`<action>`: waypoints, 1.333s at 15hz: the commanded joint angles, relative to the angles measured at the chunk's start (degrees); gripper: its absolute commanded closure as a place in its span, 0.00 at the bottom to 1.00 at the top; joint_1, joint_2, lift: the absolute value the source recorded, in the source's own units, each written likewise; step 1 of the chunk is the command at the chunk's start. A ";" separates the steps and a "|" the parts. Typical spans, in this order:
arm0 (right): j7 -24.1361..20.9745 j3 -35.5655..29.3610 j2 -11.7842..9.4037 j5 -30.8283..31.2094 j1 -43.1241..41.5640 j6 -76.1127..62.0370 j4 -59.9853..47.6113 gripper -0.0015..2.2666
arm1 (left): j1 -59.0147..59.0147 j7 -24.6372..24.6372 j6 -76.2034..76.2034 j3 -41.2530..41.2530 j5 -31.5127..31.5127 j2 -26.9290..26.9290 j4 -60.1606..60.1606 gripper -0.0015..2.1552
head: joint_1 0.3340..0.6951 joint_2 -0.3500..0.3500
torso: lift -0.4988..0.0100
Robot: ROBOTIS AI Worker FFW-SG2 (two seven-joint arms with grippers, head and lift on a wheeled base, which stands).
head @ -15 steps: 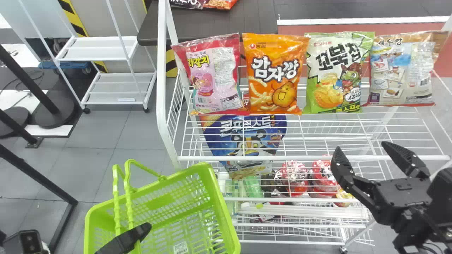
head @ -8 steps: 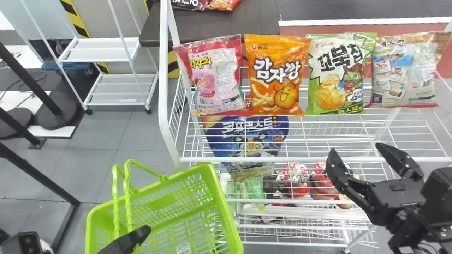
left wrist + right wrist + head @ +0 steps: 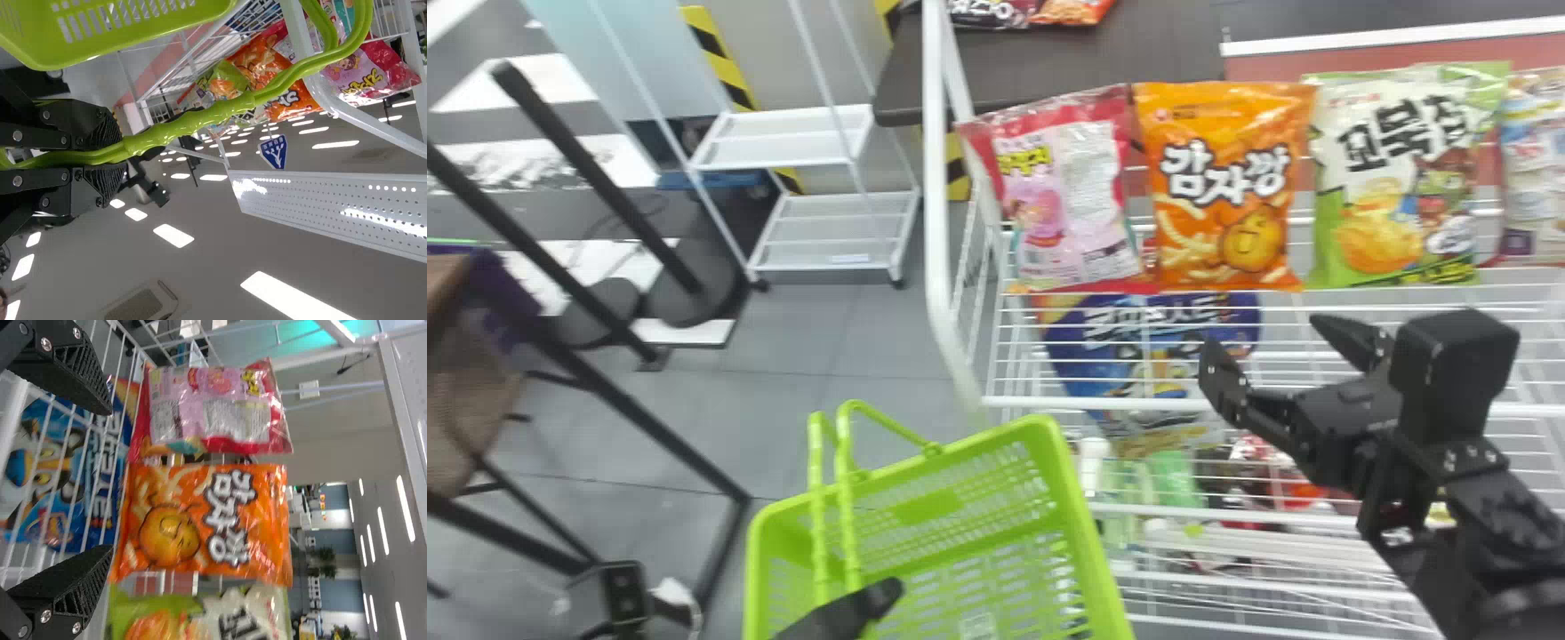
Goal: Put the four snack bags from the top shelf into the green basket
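Four snack bags stand side by side on the top shelf: a pink bag [image 3: 1063, 191], an orange bag [image 3: 1224, 187], a green bag [image 3: 1400, 178] and a beige-blue bag [image 3: 1534, 169] cut by the right edge. In front of and below the orange and green bags, my right gripper [image 3: 1272, 351] is open and holds nothing. The right wrist view has my right gripper [image 3: 107, 480] facing the orange bag [image 3: 203, 523]. At the green basket [image 3: 1080, 498], my left gripper [image 3: 880, 600] is at its handle. In the left wrist view my left gripper [image 3: 110, 152] is shut on the basket handle [image 3: 200, 122].
A blue snack bag [image 3: 1156, 356] and other goods lie below the top shelf's wire front [image 3: 1120, 403]. A white trolley [image 3: 831, 236] and black posts [image 3: 596, 169] stand to the left. Behind the shelf is a dark table [image 3: 1032, 76].
The head view has shifted, so shelf and basket stand farther right in it. My right gripper has moved left relative to the shelf, from below the right-hand bags, staying open.
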 commanded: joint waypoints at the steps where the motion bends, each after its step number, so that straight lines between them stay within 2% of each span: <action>1: -2.52 4.07 0.05 -0.89 -7.48 0.09 6.99 0.04 | 0.14 -0.57 -0.21 -1.10 0.75 1.37 -0.11 1.00 | 1.00 0.98 | 0.98; 7: -3.57 9.17 0.05 -9.67 -20.84 -2.54 21.93 0.03 | -0.91 -0.57 -0.21 -3.56 1.28 3.13 0.76 1.00 | 1.00 1.00 | 0.98; 10: -3.48 10.22 0.05 -10.55 -26.82 -8.34 30.72 0.03 | -0.56 -0.57 -0.39 -3.56 1.28 3.22 0.68 1.00 | 1.00 1.00 | 0.98; 13: -0.23 11.72 0.05 -18.20 -35.43 -12.56 42.94 0.03 | -0.12 -0.57 -0.74 -4.18 1.80 3.48 0.59 1.00 | 1.00 1.00 | 0.98; 17: 7.06 11.63 0.05 -20.66 -43.25 -17.13 56.65 0.05 | 0.67 -0.57 -1.97 -4.00 2.42 3.66 0.68 1.00 | 1.00 1.00 | 0.98; 18: 8.47 11.63 0.05 -20.57 -44.48 -17.13 58.67 0.12 | 0.76 -0.57 -2.32 -3.92 2.51 3.66 0.68 1.00 | 1.00 1.00 | 0.98; 19: 10.40 11.63 0.05 -20.57 -45.45 -16.96 59.99 0.26 | 0.85 -0.57 -2.32 -3.92 2.51 3.66 0.76 1.00 | 1.00 1.00 | 0.98; 20: 12.16 11.54 0.05 -20.75 -45.98 -17.13 60.87 0.44 | 0.85 -0.57 -2.50 -3.92 2.51 3.66 0.76 1.00 | 1.00 1.00 | 0.98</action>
